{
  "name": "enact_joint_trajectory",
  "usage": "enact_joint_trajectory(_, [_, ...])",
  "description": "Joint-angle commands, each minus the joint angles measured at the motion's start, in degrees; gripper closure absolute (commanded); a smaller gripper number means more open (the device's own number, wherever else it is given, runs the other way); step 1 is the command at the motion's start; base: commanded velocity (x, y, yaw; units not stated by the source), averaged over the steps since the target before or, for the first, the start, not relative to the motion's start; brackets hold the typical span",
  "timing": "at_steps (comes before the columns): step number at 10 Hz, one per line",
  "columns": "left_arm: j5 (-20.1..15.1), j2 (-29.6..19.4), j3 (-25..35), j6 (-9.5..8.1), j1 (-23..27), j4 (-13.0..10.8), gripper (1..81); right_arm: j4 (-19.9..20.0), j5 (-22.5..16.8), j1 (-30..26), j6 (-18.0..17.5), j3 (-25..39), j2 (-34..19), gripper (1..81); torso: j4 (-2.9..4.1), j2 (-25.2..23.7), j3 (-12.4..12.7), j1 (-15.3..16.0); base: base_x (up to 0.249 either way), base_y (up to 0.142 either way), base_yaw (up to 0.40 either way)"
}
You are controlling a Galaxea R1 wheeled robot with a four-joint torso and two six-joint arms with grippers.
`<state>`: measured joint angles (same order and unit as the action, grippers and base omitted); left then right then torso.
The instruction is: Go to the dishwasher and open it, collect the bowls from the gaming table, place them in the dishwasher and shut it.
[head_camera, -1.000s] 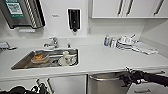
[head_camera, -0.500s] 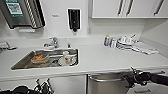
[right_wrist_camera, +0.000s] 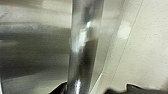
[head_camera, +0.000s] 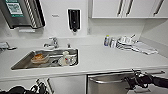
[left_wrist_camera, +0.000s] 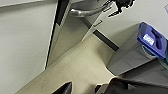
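Right gripper [head_camera: 133, 80] moved right along dishwasher [head_camera: 107, 85] handle [head_camera: 110, 80].

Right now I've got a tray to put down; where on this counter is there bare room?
The widest bare stretch of counter lies between the sink and the dish pile. A narrower strip runs along the front edge. It is crowded inside the sink and in the right back corner.

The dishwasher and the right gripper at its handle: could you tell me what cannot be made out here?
- Dishwasher interior: head view, hidden behind the steel front and cut off by the picture's lower edge.
- Right gripper fingers: head view, too blurred to tell open or shut around the bar handle.
- Sink contents: blurred, kinds unclear.
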<state>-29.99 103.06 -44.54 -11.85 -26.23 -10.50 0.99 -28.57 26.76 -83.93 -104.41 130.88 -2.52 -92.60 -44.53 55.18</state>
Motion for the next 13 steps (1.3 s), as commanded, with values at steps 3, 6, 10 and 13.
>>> enact_joint_trajectory(3, [-0.8,-2.1,1.1,-0.10,6.8,0.3,1.0,-0.5,-11.8,2.2,0.0,0.3,-4.7,1.0,0.00,0.0,0.0,0.0,0.000,0.000,0.000])
enact_joint_trajectory(6, [-0.8,-1.4,1.1,-0.19,7.1,0.5,1.0,-0.5,-11.4,2.8,0.0,4.1,-9.1,1.0,0.00,0.0,0.0,0.0,0.000,0.000,0.000])
enact_joint_trajectory(10, [-0.8,-0.3,1.0,-0.19,7.1,0.5,1.0,-0.5,-10.8,3.3,0.0,6.8,-11.0,1.0,0.00,0.0,0.0,0.0,0.000,0.000,0.000])
enact_joint_trajectory(13, [-0.9,0.6,0.6,-0.19,7.1,0.6,1.0,-0.5,-9.0,3.9,0.0,6.8,-11.0,1.0,0.00,0.0,0.0,0.1,-0.054,0.000,0.000])
